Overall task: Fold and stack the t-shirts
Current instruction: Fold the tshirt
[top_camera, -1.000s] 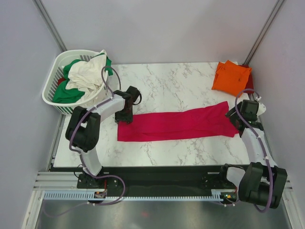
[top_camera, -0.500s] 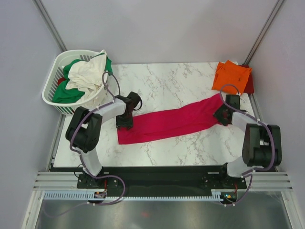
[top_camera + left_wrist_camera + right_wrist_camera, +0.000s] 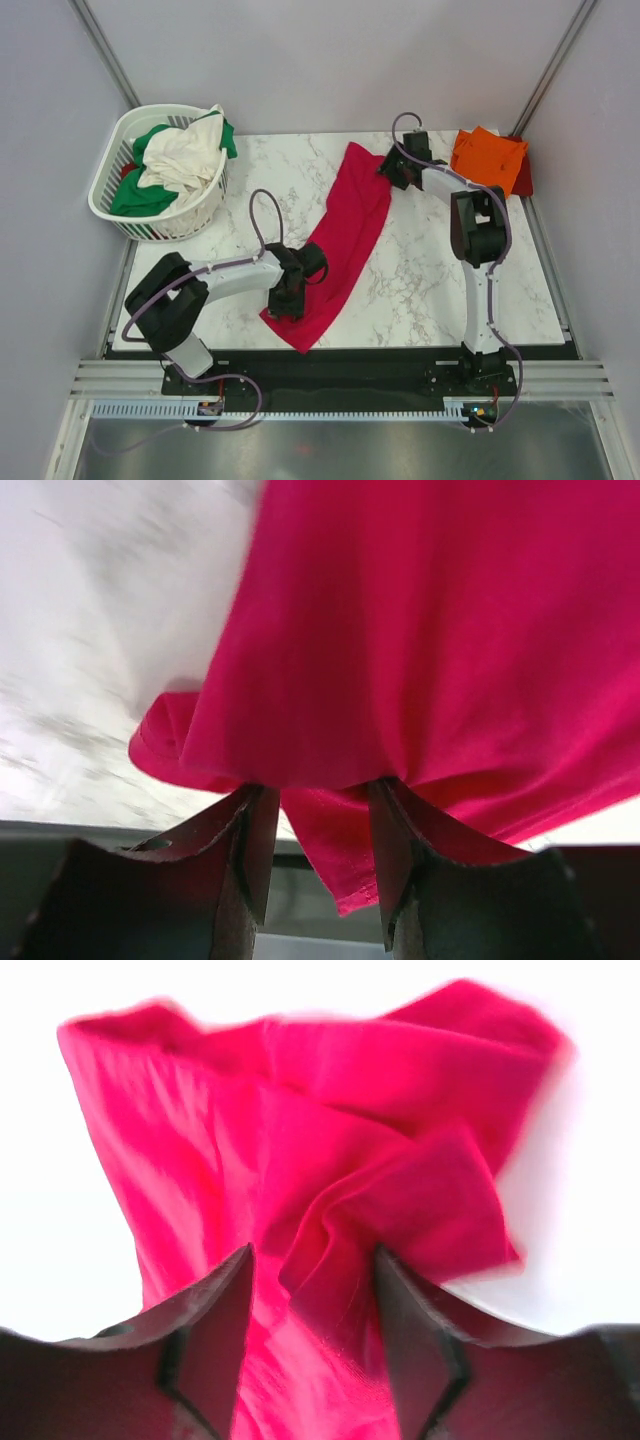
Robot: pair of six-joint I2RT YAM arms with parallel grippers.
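The crimson-pink t-shirt [image 3: 345,225], folded into a long strip, lies diagonally on the marble table [image 3: 440,280] from the near left to the far middle. My left gripper [image 3: 292,295] is shut on its near end; in the left wrist view the cloth [image 3: 420,630] bunches at my gripper [image 3: 320,810], with a corner hanging past the table edge. My right gripper [image 3: 388,168] is part open at the far end; in the right wrist view the cloth [image 3: 300,1110] is crumpled at my gripper [image 3: 313,1280]. A folded orange t-shirt [image 3: 487,160] lies on a dark red one [image 3: 523,176] at the far right corner.
A white slatted basket [image 3: 105,190] at the far left holds green [image 3: 140,195] and cream-white [image 3: 180,155] shirts. The near table edge and black rail run just below the left gripper. Grey walls close in both sides.
Both grippers have swung the pink shirt from lying crosswise to diagonal. The right gripper went from the right edge to the far middle; the left gripper came towards the near edge.
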